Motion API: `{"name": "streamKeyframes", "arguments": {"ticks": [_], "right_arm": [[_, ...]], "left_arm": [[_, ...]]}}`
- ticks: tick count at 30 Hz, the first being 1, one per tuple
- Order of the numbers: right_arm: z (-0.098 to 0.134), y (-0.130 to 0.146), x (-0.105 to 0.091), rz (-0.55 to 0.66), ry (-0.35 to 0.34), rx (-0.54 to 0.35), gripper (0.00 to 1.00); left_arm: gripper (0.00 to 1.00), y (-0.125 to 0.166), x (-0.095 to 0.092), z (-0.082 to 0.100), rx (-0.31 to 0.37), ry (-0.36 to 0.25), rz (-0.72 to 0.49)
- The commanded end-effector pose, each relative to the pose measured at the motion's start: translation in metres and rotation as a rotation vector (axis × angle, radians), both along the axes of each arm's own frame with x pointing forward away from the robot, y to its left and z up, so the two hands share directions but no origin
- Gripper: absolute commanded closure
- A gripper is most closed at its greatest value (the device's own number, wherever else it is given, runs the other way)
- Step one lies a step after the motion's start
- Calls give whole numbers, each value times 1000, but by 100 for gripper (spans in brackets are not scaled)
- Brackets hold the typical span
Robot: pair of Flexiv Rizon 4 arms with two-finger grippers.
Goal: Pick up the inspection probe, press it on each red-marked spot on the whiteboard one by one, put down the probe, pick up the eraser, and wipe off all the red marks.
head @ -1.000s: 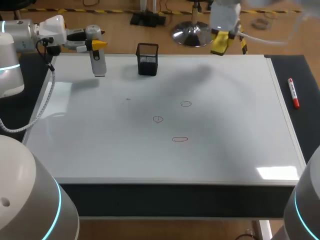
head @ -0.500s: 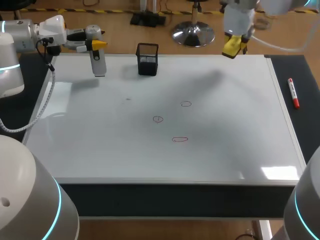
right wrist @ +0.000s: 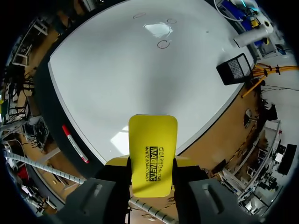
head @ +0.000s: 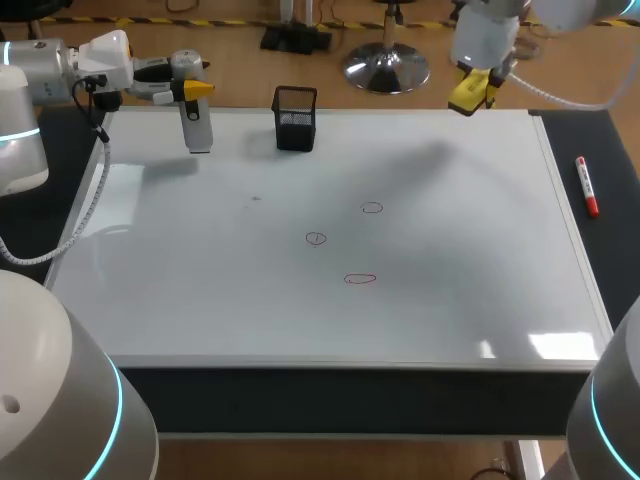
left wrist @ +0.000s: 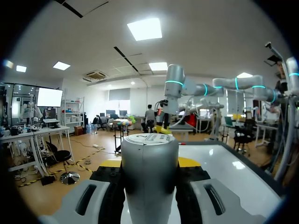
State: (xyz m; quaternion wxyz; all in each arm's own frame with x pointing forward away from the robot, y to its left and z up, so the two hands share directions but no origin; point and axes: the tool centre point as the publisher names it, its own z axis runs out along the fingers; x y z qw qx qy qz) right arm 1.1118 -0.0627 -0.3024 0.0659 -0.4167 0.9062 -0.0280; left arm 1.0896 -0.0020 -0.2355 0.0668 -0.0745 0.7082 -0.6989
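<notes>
The inspection probe (head: pixel 198 126), a grey cylinder, hangs upright over the whiteboard's (head: pixel 200 290) far left corner, and my left gripper (head: pixel 192 89) is shut on it. In the left wrist view the probe (left wrist: pixel 149 177) fills the gap between the yellow-tipped fingers (left wrist: pixel 188 162). My right gripper (head: pixel 470 88) is shut on the yellow eraser (head: pixel 468 94), held in the air above the board's far edge, right of the middle. The eraser (right wrist: pixel 153 158) also shows between the right fingers. Three red marks (head: pixel 372 208), (head: pixel 316 238), (head: pixel 360 279) lie mid-board.
A black mesh holder (head: pixel 295 118) stands at the board's far edge, between the two grippers. A red marker (head: pixel 587 187) lies on the dark strip right of the board. The board's frame (head: pixel 570 230) runs along that side.
My right arm has carried the eraser to the right along the board's far edge. The left arm and the probe have kept still.
</notes>
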Motion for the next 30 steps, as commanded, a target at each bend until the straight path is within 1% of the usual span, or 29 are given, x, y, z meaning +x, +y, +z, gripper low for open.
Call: {"name": "streamKeyframes", "arguments": {"ticks": [1, 30], "right_arm": [[2, -1, 1, 1, 4, -5, 100], [2, -1, 1, 1, 4, -5, 100]], "left_arm": [[100, 0, 0, 1, 0, 0, 1], [100, 0, 0, 1, 0, 0, 1]]}}
